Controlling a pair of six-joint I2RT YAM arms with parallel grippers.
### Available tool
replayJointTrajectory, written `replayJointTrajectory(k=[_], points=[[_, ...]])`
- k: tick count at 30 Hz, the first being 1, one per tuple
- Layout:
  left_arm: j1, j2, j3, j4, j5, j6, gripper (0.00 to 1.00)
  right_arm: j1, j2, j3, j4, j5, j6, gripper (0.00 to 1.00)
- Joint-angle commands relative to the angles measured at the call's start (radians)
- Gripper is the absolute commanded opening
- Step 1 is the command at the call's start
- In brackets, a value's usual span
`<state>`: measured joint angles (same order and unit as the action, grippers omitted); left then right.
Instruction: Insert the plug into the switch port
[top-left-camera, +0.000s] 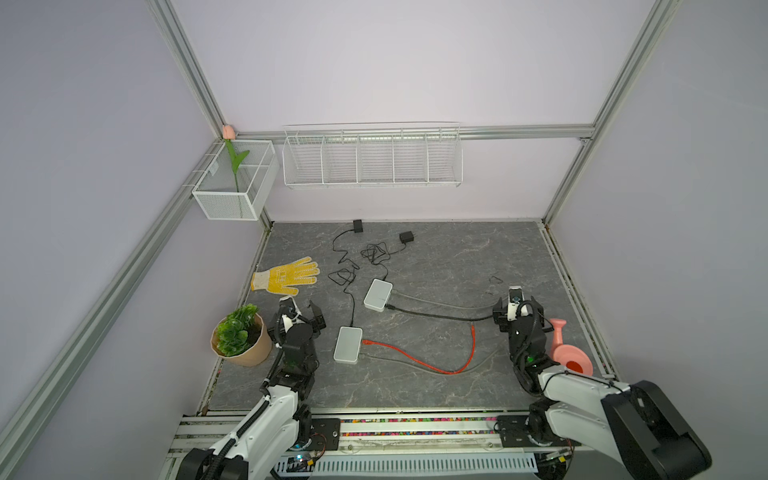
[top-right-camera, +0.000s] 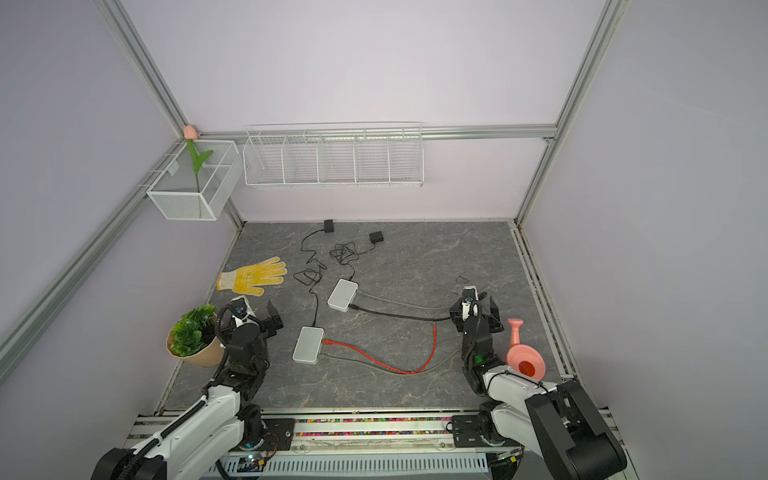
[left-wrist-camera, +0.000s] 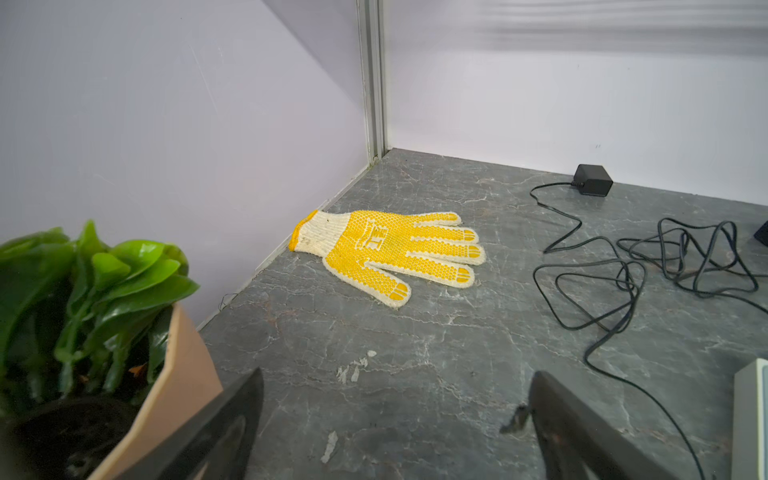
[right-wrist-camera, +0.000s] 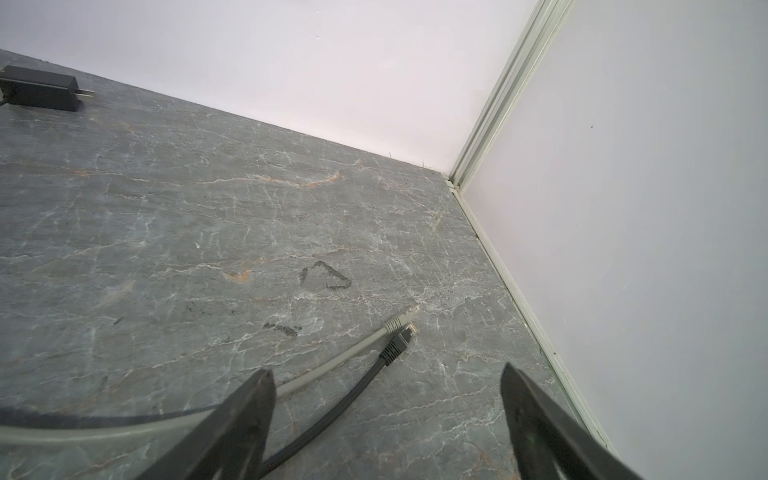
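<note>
Right gripper: jaws standing apart, empty, hovering over black plug and grey plug lying loose on table, right-centre in both top views. Left gripper: gaping, holding nothing. Step, seemingly: lining up pickup. Next: closing squarely on one plug, aiming for switch.

From high over the near edge, both top views look down on the whole tabletop; wrist views sit low, facing its far corners.
</note>
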<state>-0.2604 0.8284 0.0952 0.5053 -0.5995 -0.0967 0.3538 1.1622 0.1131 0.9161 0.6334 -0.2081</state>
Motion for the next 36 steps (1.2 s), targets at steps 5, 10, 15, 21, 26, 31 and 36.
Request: replayJointTrajectory(k=[5, 10, 15, 21, 26, 31, 36], points=[[0.038, 0.023, -0.008, 0.124, 0.027, -0.001, 0.99, -0.006, 0.157, -0.035, 0.36, -0.012, -0.053, 0.88], [0.055, 0.086, -0.001, 0.182, 0.04, 0.005, 0.99, -0.006, 0.233, -0.055, 0.499, -0.013, -0.064, 0.88], [0.058, 0.143, 0.004, 0.24, 0.044, 0.009, 0.99, -0.014, 0.254, -0.049, 0.515, -0.015, -0.059, 0.88], [0.074, 0.156, -0.007, 0.279, 0.045, -0.007, 0.99, -0.056, 0.401, 0.028, 0.52, -0.047, -0.023, 0.88], [0.089, 0.157, -0.027, 0.317, 0.041, -0.016, 0.99, -0.075, 0.391, 0.017, 0.52, -0.079, -0.007, 0.88], [0.095, 0.241, -0.006, 0.385, 0.028, -0.014, 0.99, -0.077, 0.398, 0.023, 0.518, -0.081, -0.008, 0.88], [0.096, 0.399, 0.015, 0.549, 0.022, 0.01, 0.99, -0.081, 0.398, 0.023, 0.518, -0.088, -0.005, 0.88]])
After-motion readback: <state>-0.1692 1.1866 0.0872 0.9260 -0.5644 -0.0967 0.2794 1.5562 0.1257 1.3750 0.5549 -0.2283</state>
